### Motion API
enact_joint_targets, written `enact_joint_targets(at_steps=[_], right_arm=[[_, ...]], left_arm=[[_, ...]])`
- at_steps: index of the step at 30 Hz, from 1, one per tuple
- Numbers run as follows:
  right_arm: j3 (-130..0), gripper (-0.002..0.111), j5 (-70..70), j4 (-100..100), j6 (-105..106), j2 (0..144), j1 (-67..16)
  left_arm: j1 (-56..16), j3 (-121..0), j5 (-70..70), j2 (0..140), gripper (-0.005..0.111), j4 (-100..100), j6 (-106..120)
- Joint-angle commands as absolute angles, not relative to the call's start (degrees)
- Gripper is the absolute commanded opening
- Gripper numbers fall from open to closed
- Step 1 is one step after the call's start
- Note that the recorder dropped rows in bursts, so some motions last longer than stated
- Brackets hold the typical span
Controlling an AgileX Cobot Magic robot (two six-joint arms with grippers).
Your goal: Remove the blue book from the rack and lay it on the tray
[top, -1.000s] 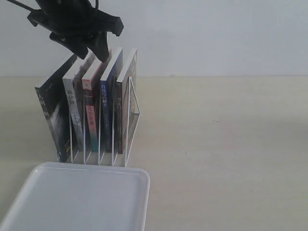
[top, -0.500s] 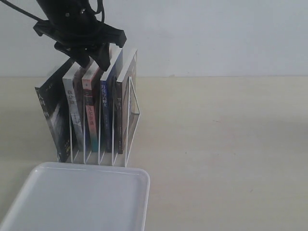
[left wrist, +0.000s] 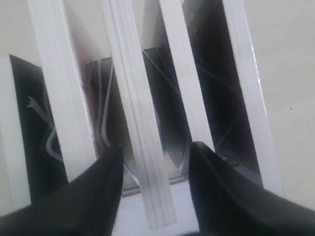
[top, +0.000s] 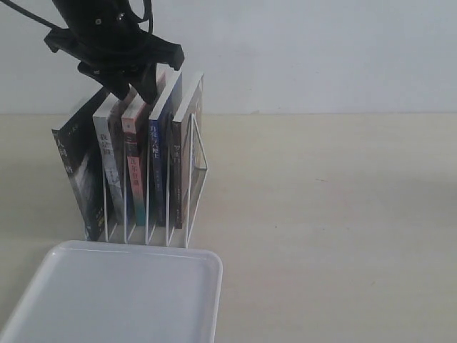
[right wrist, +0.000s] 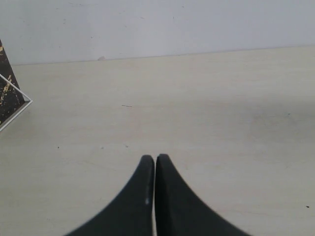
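Observation:
The white wire rack (top: 201,163) holds several upright books. The blue book (top: 156,171) is fourth from the left, between a red-spined book (top: 133,175) and a dark one. My left gripper (top: 133,91) hangs open over the book tops. In the left wrist view its fingers (left wrist: 156,147) straddle the white page edge of the middle, red-spined book (left wrist: 135,98). The blue book's page edge (left wrist: 183,88) runs just beside one finger. The white tray (top: 121,300) lies in front of the rack. My right gripper (right wrist: 155,158) is shut and empty over bare table, out of the exterior view.
A black book (top: 77,175) leans at the rack's left end, with a pale-spined book (top: 108,164) next to it. The right wrist view catches a corner of the rack wire (right wrist: 19,108) and a dark book cover (right wrist: 7,88). A white wall stands behind the table.
My left gripper has come down towards the book tops and shifted slightly left. The books, rack and tray have not moved.

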State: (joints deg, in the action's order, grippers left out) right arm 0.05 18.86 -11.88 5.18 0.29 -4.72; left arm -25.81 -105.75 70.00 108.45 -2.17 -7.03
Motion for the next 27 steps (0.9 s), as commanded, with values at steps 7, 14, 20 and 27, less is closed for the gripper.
enact_joint_targets(at_steps=[7, 14, 20, 27], right_arm=[[0.0, 0.000, 18.6, -11.6, 5.1, 0.0, -4.6], [0.0, 0.000, 18.6, -11.6, 5.1, 0.0, -4.6], [0.0, 0.000, 18.6, -11.6, 5.1, 0.0, -4.6], [0.0, 0.000, 18.6, -11.6, 5.1, 0.0, -4.6]], left_arm=[[-25.9, -106.1, 70.0, 108.4, 0.041, -2.4, -8.2], [-25.9, -106.1, 70.0, 108.4, 0.041, -5.6, -11.0], [-25.9, -106.1, 70.0, 108.4, 0.041, -4.8, -11.0], [-25.9, -106.1, 70.0, 108.4, 0.040, -3.3, -11.0]])
